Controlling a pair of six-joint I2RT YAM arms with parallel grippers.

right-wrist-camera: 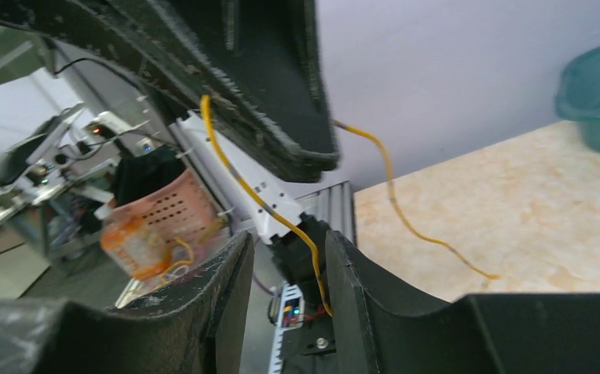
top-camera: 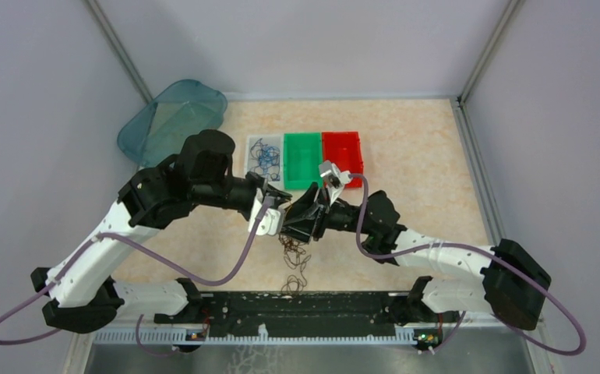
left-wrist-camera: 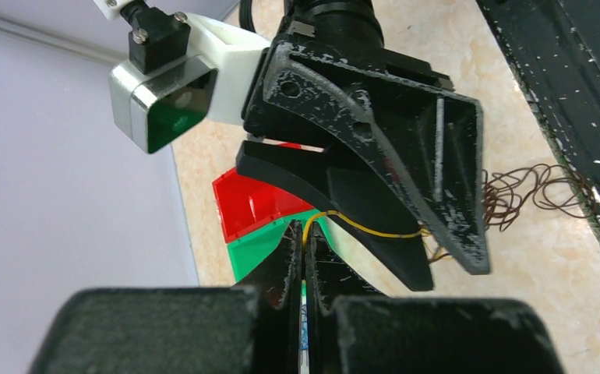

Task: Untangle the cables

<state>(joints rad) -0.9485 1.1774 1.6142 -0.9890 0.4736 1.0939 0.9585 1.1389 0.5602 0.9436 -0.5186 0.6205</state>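
Pinching a yellow cable (left-wrist-camera: 367, 231) in the left end effector (left-wrist-camera: 305, 243), clenched tight, fingers pressed flat together with the cable coming out at their tip. Held up in the air over the middle of the tabletop (top-camera: 414, 171).

Facing it almost tip to tip, the right end effector (right-wrist-camera: 285, 241), released: fingers apart with a plain gap between them. Yellow cable threaded through that gap, close against one finger and not squeezed; cannot tell whether it touches. Drawn in a shallow arc from one end effector to the other.

In the right wrist view, a second yellow length curving down toward the tabletop; cannot tell whether it is the same cable.

Below both end effectors, toward the near edge of the tabletop, a loose tangle of brown cables (top-camera: 293, 261), thin and curly.

At the far side, blue cables (top-camera: 264, 156) lying inside a clear tray (top-camera: 252, 173). Side by side with it in one row, a green tray (top-camera: 303, 160) and then a red tray (top-camera: 342, 152).

In the far corner, by the wall, a teal bowl (top-camera: 174, 118), standing upright.
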